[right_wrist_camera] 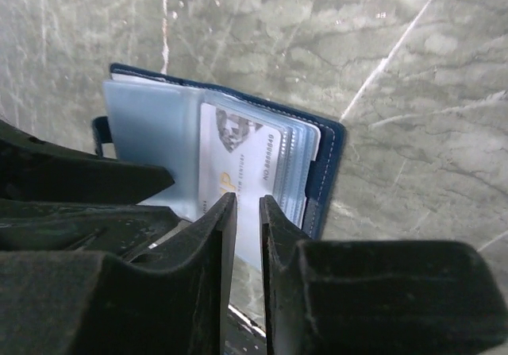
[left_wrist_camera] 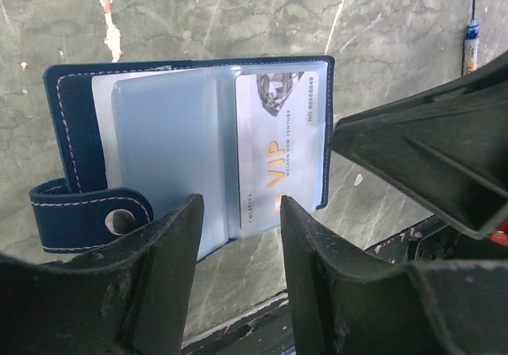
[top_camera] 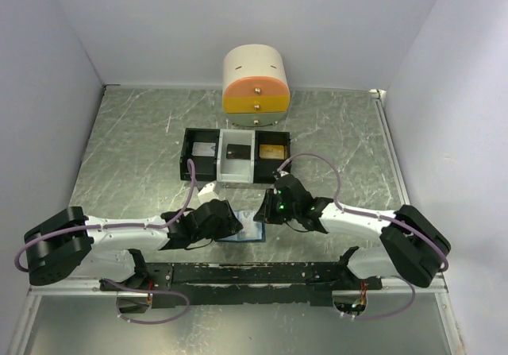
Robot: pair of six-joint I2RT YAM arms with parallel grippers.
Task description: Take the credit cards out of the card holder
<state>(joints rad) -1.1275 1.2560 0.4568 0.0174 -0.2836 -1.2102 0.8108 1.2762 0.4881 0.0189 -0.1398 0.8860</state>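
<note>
Two grippers flank the card holder [top_camera: 244, 233] at lower centre of the top view. My right gripper [right_wrist_camera: 248, 212], jaws a slit apart and holding nothing, hovers over the white credit card [right_wrist_camera: 238, 160], whose long axis runs toward it. My left gripper [left_wrist_camera: 238, 212] sits half open, empty.

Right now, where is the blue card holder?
In the top view, the card holder lies open between the left tool and the right tool, below the tray.
</note>
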